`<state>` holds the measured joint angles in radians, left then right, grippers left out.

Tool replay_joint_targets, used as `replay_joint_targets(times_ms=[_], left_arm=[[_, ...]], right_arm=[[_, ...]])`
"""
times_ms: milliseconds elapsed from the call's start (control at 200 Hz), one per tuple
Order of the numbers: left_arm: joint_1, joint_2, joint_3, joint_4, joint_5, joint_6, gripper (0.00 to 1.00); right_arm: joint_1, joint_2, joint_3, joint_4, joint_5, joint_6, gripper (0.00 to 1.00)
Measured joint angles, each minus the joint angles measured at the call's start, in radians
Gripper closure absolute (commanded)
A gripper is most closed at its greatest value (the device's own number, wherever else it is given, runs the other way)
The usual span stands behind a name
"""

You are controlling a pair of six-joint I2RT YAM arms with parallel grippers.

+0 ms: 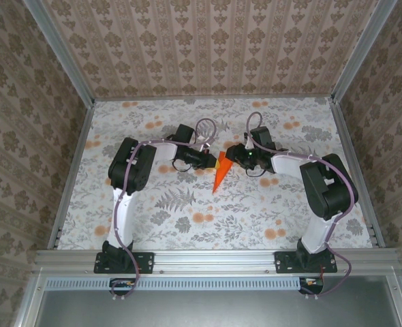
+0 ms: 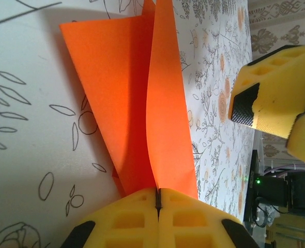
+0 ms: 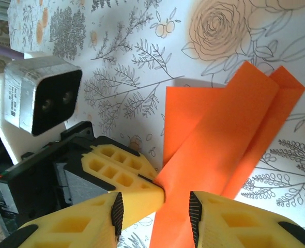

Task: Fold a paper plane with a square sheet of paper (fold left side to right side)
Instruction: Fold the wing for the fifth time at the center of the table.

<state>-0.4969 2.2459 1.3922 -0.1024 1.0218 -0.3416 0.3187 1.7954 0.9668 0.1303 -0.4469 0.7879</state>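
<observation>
Left pincer (image 2: 157, 200) — clamping paper plane (image 2: 121, 93), floral table (image 2: 28, 129)

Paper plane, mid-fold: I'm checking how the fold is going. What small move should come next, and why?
Probably close the right gripper on the paper plane. Its jaws stand open with an orange flap showing between them, while the left gripper is shut on the plane's edge, a layer standing up. A second grip would likely let the fold be carried over.
</observation>
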Motion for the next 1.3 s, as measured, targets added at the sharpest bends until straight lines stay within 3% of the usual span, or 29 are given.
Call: replay_joint_targets(times_ms=[430,1300], left_arm=[[-0.003,0.015,0.042,-0.078,-0.006,0.051,0.95],[-0.014,0.019,0.082,-0.157,-0.053,0.092,0.96]], right_arm=[[0.013,0.103,0.112,-0.029,0.006,-0.009,0.60],[0.016,0.162,0.124,-0.083,0.041,-0.052,0.61]])
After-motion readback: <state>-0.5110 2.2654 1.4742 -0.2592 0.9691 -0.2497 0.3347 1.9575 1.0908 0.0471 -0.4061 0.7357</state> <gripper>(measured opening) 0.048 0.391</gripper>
